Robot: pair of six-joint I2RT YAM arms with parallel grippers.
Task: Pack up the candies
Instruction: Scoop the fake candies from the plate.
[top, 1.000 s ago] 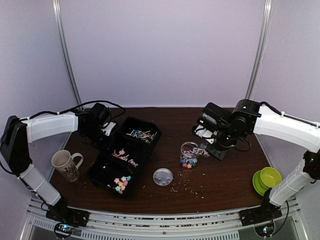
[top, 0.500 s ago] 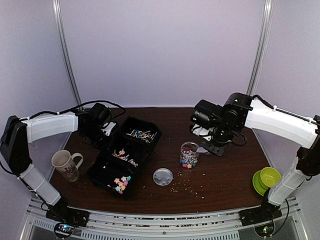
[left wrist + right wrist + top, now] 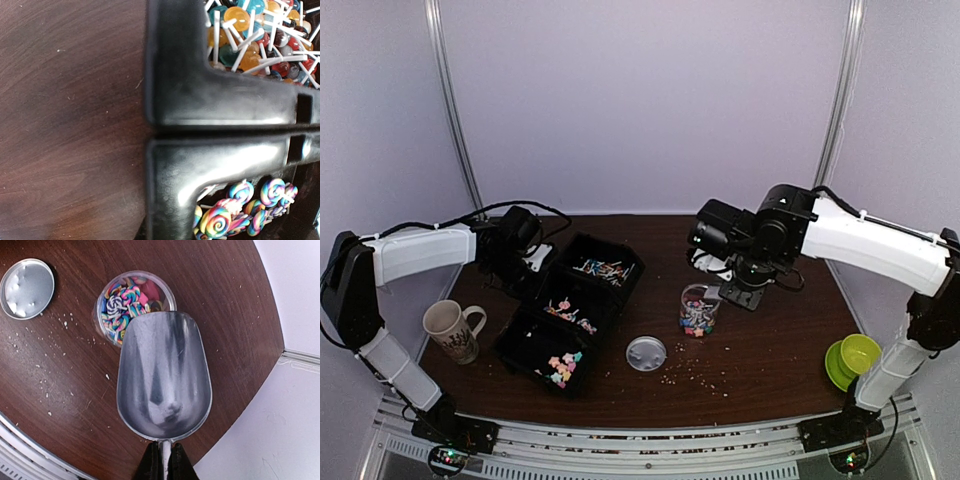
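Metal scoop [image 3: 164, 382] empty above candies [image 3: 119, 305]

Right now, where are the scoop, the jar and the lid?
scoop [image 3: 164, 365], right wrist view, middle of its bowl
jar [image 3: 98, 319], right wrist view, left wall
lid [image 3: 31, 286], right wrist view, bare centre

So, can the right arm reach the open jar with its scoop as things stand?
Probably yes: the scoop in the right gripper hangs over the open jar; its lid lies aside.

Right fingers [image 3: 148, 466]: I am swinging them leftward over the worktop [image 3: 770, 350].
Scoop [image 3: 164, 377]: I am bringing it over the jar [image 3: 98, 320].
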